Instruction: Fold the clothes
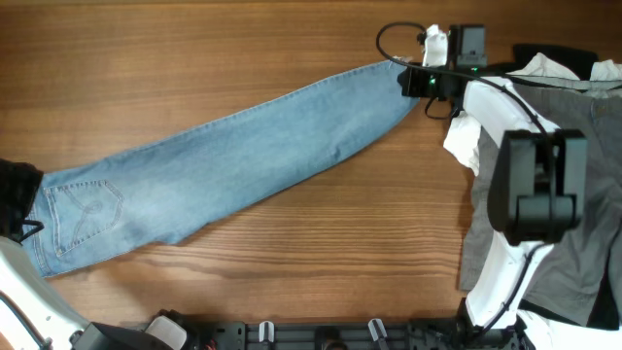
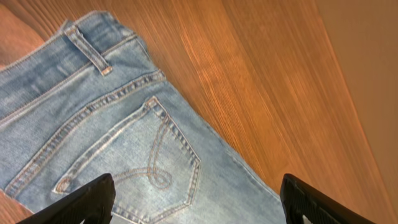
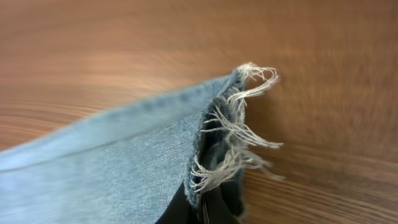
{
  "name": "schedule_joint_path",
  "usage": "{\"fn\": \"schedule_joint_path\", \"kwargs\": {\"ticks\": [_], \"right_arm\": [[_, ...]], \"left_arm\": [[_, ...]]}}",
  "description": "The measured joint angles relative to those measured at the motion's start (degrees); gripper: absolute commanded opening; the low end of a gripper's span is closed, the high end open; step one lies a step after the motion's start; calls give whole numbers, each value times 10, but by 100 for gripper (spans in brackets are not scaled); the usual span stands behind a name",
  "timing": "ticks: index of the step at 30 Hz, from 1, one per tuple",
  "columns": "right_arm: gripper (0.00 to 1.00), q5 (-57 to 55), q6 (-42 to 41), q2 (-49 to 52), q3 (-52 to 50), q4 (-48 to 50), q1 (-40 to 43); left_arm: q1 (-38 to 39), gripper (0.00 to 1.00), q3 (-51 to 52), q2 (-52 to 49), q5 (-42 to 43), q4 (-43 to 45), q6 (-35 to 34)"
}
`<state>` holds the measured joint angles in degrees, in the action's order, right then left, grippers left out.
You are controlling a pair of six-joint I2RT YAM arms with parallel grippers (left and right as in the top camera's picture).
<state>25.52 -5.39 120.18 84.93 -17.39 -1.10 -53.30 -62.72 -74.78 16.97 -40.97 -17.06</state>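
The light-blue jeans (image 1: 224, 160) lie flat on the wooden table, running diagonally from the waist at the lower left to the frayed hem at the upper right. My right gripper (image 1: 420, 82) is shut on that hem. In the right wrist view the dark fingers (image 3: 208, 208) pinch the frayed hem (image 3: 233, 140) just above the wood. My left gripper (image 2: 196, 208) is open and hovers over the stitched back pocket (image 2: 140, 155) near the waistband. In the overhead view it sits at the left edge (image 1: 15, 199).
A pile at the right holds grey trousers (image 1: 583, 185), a white garment (image 1: 463, 138) and a black garment (image 1: 556, 53). The right arm (image 1: 530, 185) crosses over the pile. The table's front rail (image 1: 292, 332) runs along the bottom.
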Motion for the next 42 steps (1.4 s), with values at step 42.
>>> {"fn": "schedule_joint_path", "kwargs": {"ticks": [42], "right_arm": [[44, -137, -50, -58, 0, -52, -4]], "left_arm": [[49, 86, 0, 0, 5, 9, 0]]}}
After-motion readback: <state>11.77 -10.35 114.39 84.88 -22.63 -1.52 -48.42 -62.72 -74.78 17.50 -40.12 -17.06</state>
